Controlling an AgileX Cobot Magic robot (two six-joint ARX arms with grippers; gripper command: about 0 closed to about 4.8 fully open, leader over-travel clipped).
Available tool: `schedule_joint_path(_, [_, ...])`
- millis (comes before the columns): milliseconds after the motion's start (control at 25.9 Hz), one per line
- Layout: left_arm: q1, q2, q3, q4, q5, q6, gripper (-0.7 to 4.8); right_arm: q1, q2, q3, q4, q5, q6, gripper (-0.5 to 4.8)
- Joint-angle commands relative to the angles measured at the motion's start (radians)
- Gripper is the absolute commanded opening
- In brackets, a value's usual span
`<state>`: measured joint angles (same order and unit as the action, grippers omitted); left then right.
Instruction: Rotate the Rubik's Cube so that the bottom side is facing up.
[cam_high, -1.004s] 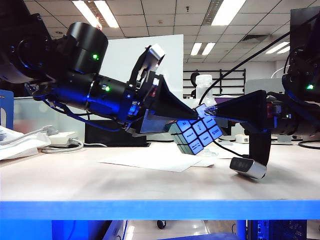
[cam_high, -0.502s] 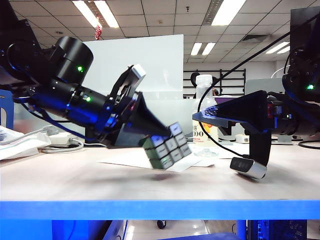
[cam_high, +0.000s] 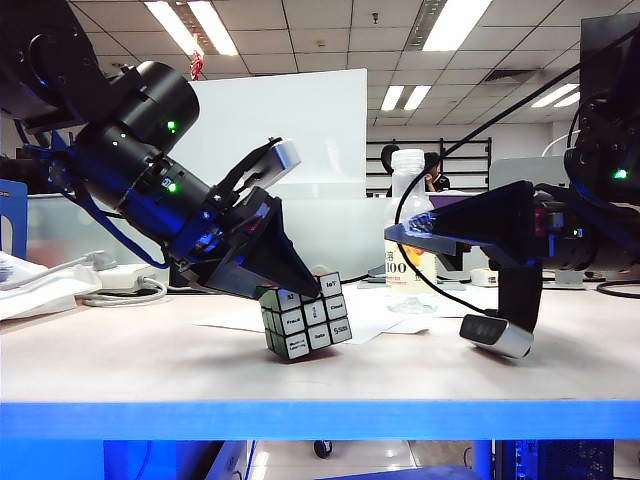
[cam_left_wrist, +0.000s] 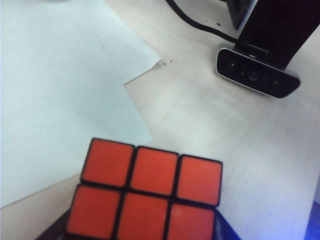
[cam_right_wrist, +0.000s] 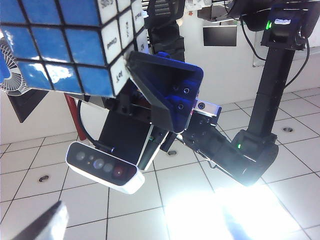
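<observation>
Both arms black, round joint housings w/ green LEDs, black cables; left tool (cam_high: 305, 290) & right tool (cam_high: 415, 235): black wedge fingers, silver wrist cams.

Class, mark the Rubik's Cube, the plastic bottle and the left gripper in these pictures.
Rubik's Cube (cam_high: 305, 317): exterior view, on the face with white printed tiles.
Bottle (cam_high: 408, 170): exterior view, on the clear shoulder under the cap.
Left gripper (cam_high: 292, 277): exterior view, between the black fingertips that clamp the cube.

Low table-edge exterior view; close wrist views, all sharing the Rubik's Cube (cam_high: 305, 318).
</observation>
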<state>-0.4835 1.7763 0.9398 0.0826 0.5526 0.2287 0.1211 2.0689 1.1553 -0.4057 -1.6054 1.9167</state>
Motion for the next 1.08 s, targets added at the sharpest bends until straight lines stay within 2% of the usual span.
schedule_joint_path(39, [0.001, 0.002, 0.000, -0.053, -0.018, 0.002, 2.69, -0.002, 0.026, -0.016, -0.035, 0.058, 0.020, 3.78])
schedule_joint_path(579, [0.000, 0.013, 0.000, -0.179, -0.064, 0.034, 2.78, -0.002, 0.026, -0.016, -0.035, 0.058, 0.020, 3.78])
schedule_joint_path(772, [0.000, 0.013, -0.001, -0.285, -0.134, 0.061, 2.84, -0.002, 0.026, -0.016, -0.035, 0.058, 0.020, 3.78])
schedule_joint_path(1004, [0.000, 0.013, 0.000, -0.269, -0.137, 0.060, 4.79, -0.002, 0.026, -0.016, -0.034, 0.057, 0.020, 3.78])
schedule_joint_path(1081, [0.000, 0.013, 0.000, -0.244, -0.138, 0.048, 4.79, -0.002, 0.026, -0.016, -0.032, 0.057, 0.020, 3.78])
